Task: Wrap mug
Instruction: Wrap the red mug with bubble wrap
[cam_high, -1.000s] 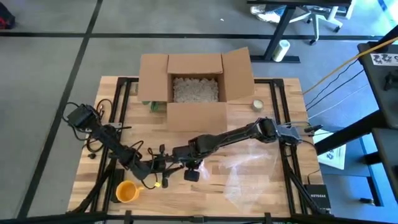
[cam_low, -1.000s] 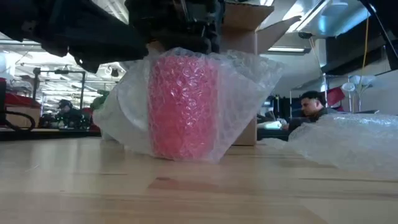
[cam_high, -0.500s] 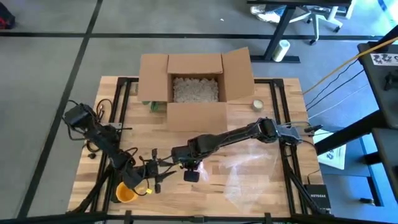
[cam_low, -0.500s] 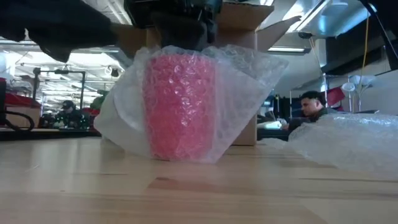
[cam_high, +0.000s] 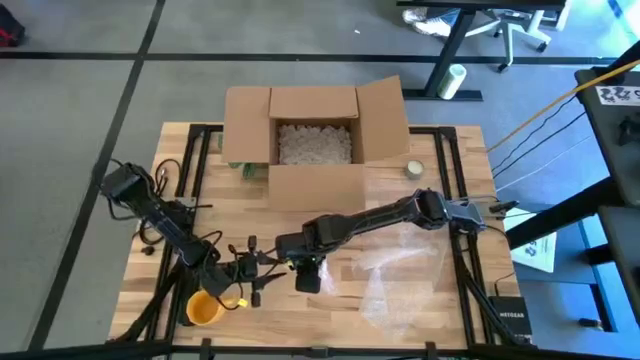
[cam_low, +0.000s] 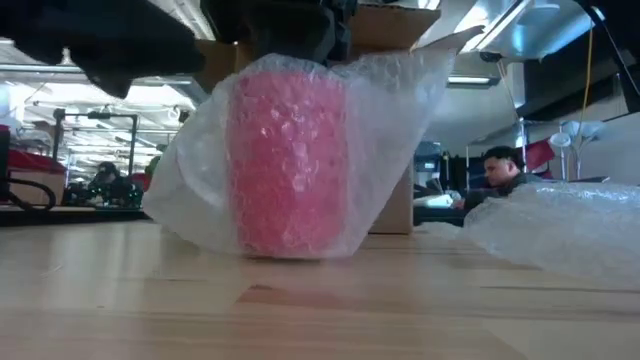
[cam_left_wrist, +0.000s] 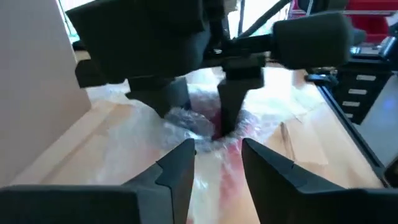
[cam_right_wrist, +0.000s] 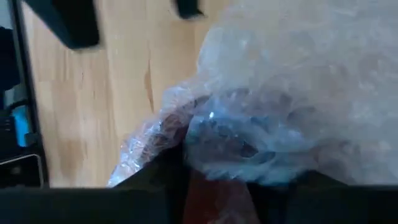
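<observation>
Mug (cam_low: 288, 160): upright on the table (cam_low: 320, 300), in front of the cardboard box (cam_high: 315, 130), swathed in bubble wrap (cam_low: 395, 150) | My right gripper (cam_left_wrist: 205, 121): above the mug, fingers apart on wrap at its rim | My left gripper (cam_left_wrist: 214, 152): beside the mug, fingers apart, empty

I get even overhead light on the high view; my low view is clear; both wrist views blur.

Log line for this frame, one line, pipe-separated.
right gripper: open on bubble wrap atop red mug | left gripper: open beside mug | mug upright, partly wrapped
</observation>
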